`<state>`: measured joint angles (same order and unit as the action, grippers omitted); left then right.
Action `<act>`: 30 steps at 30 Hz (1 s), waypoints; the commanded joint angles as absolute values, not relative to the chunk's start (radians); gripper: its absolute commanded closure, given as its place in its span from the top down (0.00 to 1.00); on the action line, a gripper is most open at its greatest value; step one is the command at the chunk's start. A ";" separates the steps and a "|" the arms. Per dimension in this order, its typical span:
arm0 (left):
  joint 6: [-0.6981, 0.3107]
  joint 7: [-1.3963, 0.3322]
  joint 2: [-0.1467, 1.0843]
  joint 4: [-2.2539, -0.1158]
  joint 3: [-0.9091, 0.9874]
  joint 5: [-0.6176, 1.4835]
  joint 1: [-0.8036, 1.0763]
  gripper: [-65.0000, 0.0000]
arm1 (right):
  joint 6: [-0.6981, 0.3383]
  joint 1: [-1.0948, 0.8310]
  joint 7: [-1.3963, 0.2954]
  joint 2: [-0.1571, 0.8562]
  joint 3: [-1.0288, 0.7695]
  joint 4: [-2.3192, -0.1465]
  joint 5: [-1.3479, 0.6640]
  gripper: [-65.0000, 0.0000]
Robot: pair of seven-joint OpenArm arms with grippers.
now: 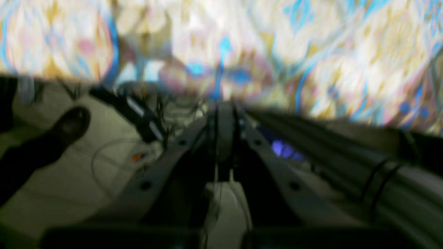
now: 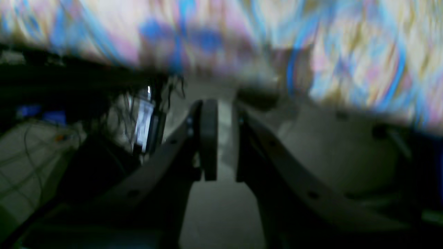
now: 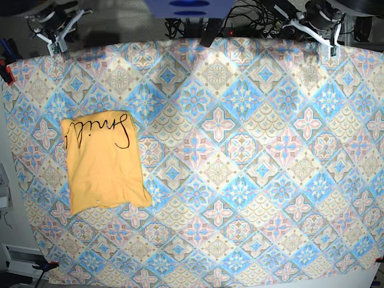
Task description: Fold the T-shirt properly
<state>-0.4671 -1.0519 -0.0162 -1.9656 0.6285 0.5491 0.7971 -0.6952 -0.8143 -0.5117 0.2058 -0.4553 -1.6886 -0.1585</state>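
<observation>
Lying folded into a neat rectangle, the T-shirt (image 3: 103,161) rests on the patterned tablecloth (image 3: 252,168) covering the counter, lettering up. Both arms sit at the far edge: left gripper (image 1: 224,114) closed and empty, right gripper (image 2: 225,107) narrowly parted, empty.

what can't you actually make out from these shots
- Left wrist view: heavy blur; the tablecloth is a smear, and the T-shirt is out of frame.
- Right wrist view: dark and blurred; nothing shows between the right gripper fingers.
- Base view: the T-shirt is folded, so its sleeves and underside are hidden; the black script is large but upside down.
</observation>
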 commanded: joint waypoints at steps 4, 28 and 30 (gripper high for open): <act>-0.470 -1.043 -0.008 -1.977 0.625 0.547 0.866 0.00 | -0.698 -0.874 -0.489 0.217 -0.464 -1.670 -0.170 0.04; -0.467 -0.743 0.050 -1.282 0.361 0.272 0.711 0.00 | -0.698 -0.707 -0.418 0.196 -0.311 -1.044 -0.166 0.00; -0.467 -0.708 0.050 -1.207 0.360 0.237 0.677 0.00 | -0.698 -0.677 -0.381 0.197 -0.302 -0.984 -0.165 0.00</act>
